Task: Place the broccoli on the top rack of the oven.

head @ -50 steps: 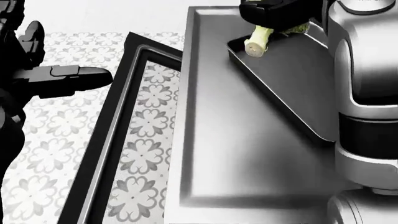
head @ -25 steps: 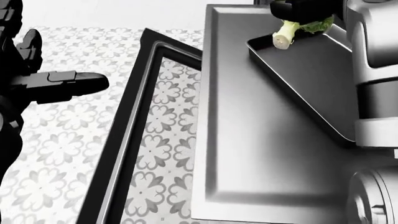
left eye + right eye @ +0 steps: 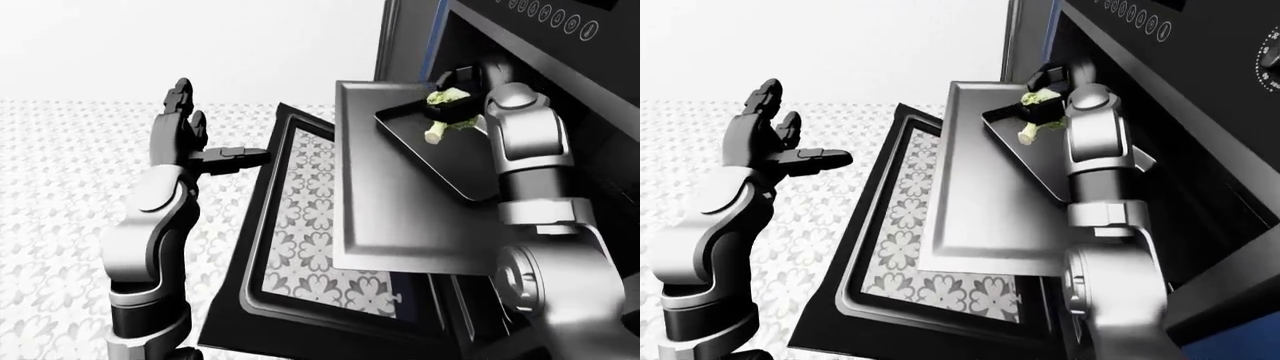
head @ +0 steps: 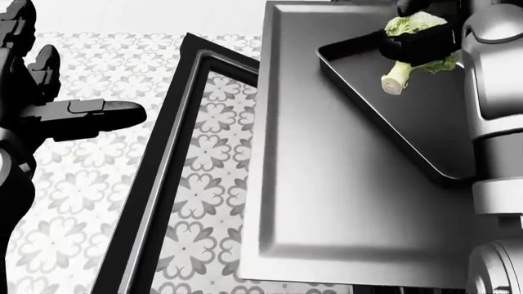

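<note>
my head view looks steeply down, close over the pulled-out rack. my two eye views sit farther back, sharing the oven door and both my arms.

A floor patterned with grey flower tiles is seen across the left of the head view. A row of round control buttons is shown at the left-eye view's top.

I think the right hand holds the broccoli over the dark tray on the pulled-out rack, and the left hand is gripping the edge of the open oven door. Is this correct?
Not quite. The left hand grips nothing: in the left-eye view it is raised with its fingers spread, apart from the oven door. The rest is right: the right hand holds the broccoli over the dark tray on the pulled-out rack.
</note>
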